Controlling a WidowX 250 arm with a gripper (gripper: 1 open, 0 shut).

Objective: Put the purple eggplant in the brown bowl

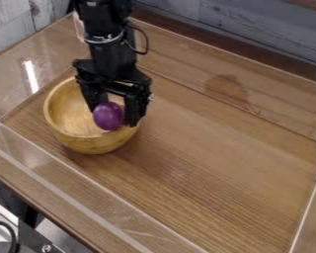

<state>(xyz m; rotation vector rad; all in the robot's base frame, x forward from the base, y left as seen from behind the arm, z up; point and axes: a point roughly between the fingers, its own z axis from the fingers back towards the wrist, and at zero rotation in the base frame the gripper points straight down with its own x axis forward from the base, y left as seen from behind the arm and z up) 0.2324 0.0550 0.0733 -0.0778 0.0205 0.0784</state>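
Observation:
The purple eggplant (108,117) lies inside the brown bowl (68,138), on the right side of its hollow. The bowl stands at the left of the wooden table. My black gripper (112,107) points straight down over the bowl, open, one finger on each side of the eggplant. Whether the fingers touch the eggplant I cannot tell. Part of the bowl's far right rim is hidden behind the gripper.
A clear acrylic wall (161,229) runs around the wooden table (213,148), low along the front and left edges. A grey plank wall (253,30) stands behind. Cables (5,237) show at the bottom left, below the table.

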